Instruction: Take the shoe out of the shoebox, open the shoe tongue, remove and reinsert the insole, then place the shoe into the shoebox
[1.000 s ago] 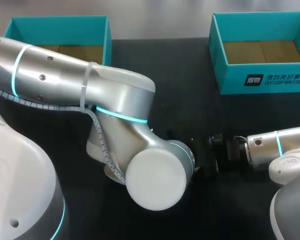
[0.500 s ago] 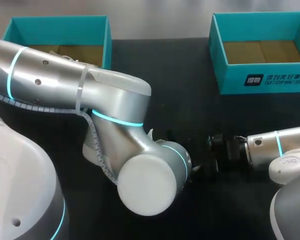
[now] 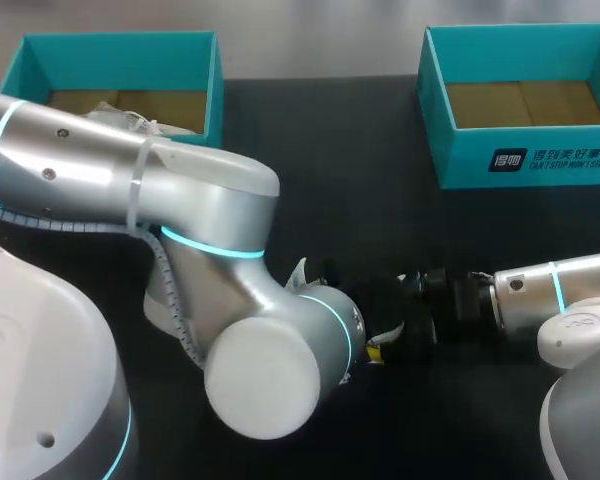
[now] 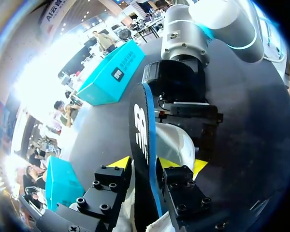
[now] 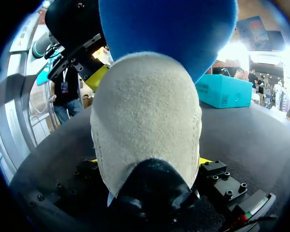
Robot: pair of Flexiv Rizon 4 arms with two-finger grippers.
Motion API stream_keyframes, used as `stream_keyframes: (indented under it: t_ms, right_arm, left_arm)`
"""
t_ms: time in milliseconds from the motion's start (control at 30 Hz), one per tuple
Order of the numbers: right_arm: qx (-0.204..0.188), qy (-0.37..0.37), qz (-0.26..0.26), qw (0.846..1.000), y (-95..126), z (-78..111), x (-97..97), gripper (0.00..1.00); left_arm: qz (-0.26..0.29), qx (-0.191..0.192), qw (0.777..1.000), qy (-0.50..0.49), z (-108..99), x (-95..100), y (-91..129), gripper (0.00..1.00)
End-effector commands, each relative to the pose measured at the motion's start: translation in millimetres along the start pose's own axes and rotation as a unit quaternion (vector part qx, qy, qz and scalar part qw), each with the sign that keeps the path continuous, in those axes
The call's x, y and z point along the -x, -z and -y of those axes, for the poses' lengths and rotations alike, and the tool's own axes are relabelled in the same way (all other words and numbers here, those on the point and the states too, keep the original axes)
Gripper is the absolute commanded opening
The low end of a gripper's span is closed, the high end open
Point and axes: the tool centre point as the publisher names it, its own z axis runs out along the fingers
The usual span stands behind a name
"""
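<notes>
Left end effector (image 4: 145, 163) around insole (image 4: 139, 129), right end effector (image 5: 148, 160) gripping shoe (image 5: 147, 108)

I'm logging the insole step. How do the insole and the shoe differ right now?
The insole is thin and flat, black with a blue side; the shoe is bulky, cream suede. The left gripper is not yet shut on the insole, the right gripper is shut on the shoe. Only the shoe is gripped from two sides; the two are close together.
</notes>
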Motion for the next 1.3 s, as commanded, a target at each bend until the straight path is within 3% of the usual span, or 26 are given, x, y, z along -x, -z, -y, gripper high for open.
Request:
stream_keyframes:
  t_ms: [33, 267, 300, 367, 400, 767, 1300]
  right_arm:
    - [-0.003, -0.001, 0.000, 1.000, -1.2, -1.0, -1.2, 0.00]
    - [-0.003, -0.001, 0.000, 1.000, -1.2, -1.0, -1.2, 0.00]
    - [-0.003, -0.001, 0.000, 1.000, -1.2, -1.0, -1.2, 0.00]
    - [-0.003, -0.001, 0.000, 1.000, -1.2, -1.0, -1.2, 0.00]
    - [-0.003, -0.001, 0.000, 1.000, -1.2, -1.0, -1.2, 0.00]
    - [-0.003, -0.001, 0.000, 1.000, -1.2, -1.0, -1.2, 0.00]
    - [-0.003, -0.001, 0.000, 1.000, -1.2, -1.0, -1.2, 0.00]
  left_arm:
    - [-0.001, -0.006, 1.000, -0.002, -2.9, -1.2, -2.0, 0.38]
    - [0.005, -0.008, 1.000, -0.009, -2.6, -2.6, -6.9, 0.32]
    - [0.005, -0.008, 1.000, -0.010, -1.5, -2.4, -8.5, 0.28]
    - [0.006, -0.007, 1.000, -0.011, 0.5, -1.8, -11.7, 0.02]
    - [0.005, -0.006, 1.000, -0.011, 1.6, -1.2, -13.0, 0.00]
    - [-0.085, -0.015, 0.996, 0.024, 19.3, 18.0, -2.5, 0.00]
    - [-0.191, -0.041, 0.979, 0.057, 79.8, 34.1, 25.0, 0.00]
